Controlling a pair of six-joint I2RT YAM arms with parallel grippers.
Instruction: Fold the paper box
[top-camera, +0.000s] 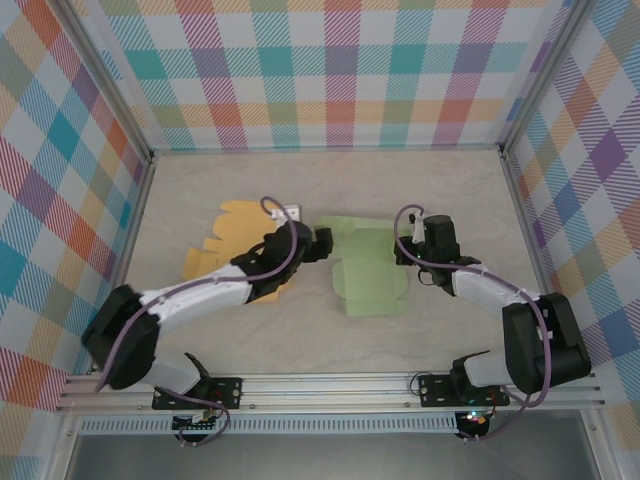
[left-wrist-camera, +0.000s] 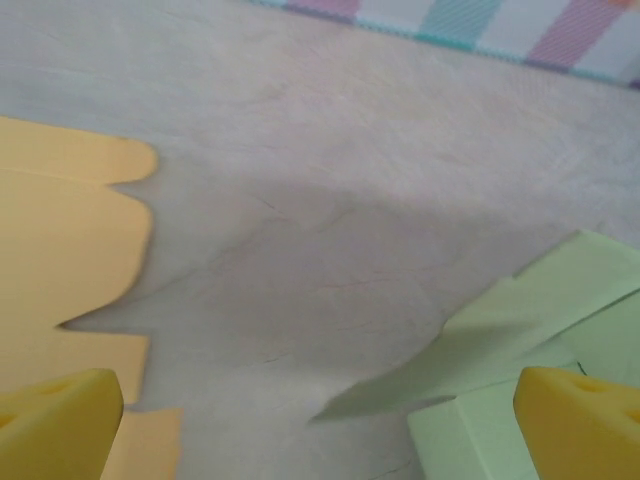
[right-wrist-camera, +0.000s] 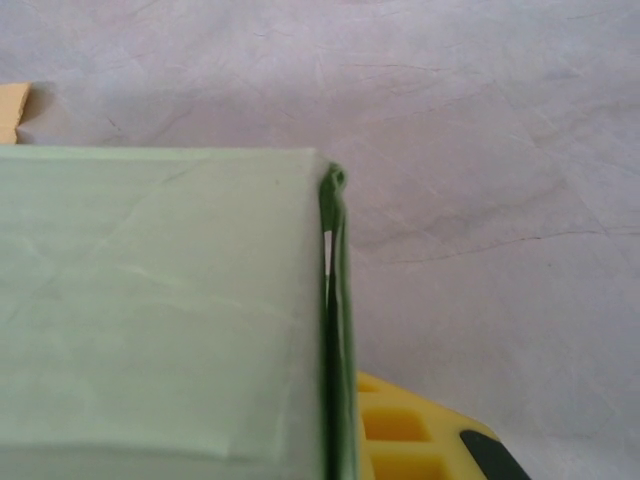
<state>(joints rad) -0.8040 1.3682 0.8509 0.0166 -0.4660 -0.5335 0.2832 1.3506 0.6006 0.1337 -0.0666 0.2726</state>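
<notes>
From above, the left gripper sits at the left edge of the green paper box, which lies partly folded near the middle of the desk. The right gripper is at the box's right edge. An orange paper sheet lies flat just left of the box, partly under the left arm.

At the left wrist, the two yellow fingertips stand wide apart. One is over the orange sheet, the other over a corner of the green box, with bare desk between the sheets.

At the right wrist, a raised green wall of the box stands edge-on, and one yellow finger lies close against its outer side. The other finger is hidden behind the paper, but this gripper is clamped on the wall.
</notes>
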